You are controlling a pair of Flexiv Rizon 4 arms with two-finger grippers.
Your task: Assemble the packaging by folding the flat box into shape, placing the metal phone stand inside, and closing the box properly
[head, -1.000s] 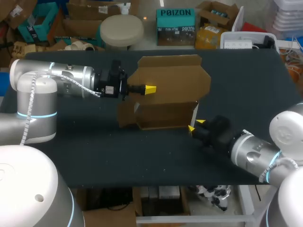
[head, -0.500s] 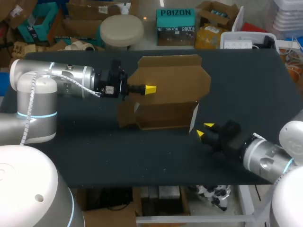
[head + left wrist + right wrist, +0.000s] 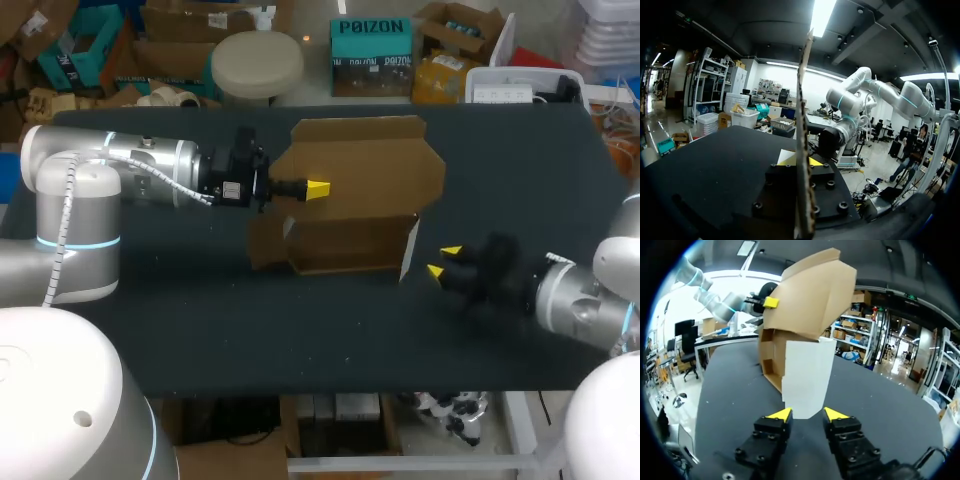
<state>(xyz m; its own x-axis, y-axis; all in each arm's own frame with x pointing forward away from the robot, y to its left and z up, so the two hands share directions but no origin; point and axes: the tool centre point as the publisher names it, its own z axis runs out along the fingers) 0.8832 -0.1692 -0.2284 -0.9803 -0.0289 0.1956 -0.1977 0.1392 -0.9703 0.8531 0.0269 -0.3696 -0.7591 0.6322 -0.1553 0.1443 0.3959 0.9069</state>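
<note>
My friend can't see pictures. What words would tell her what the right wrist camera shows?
A half-folded brown cardboard box with its lid standing up sits on the dark table, just ahead of the right end effector, whose two yellow-tipped fingers are open and hold nothing. The left end effector grips the lid's far edge.

Far finger of left gripper [image 3: 316,189] seemingly hidden behind box [image 3: 370,170] flap, right gripper [image 3: 443,260] blurred overhead

Head camera overhead; both wrist cameras face box [image 3: 805,305].
</note>
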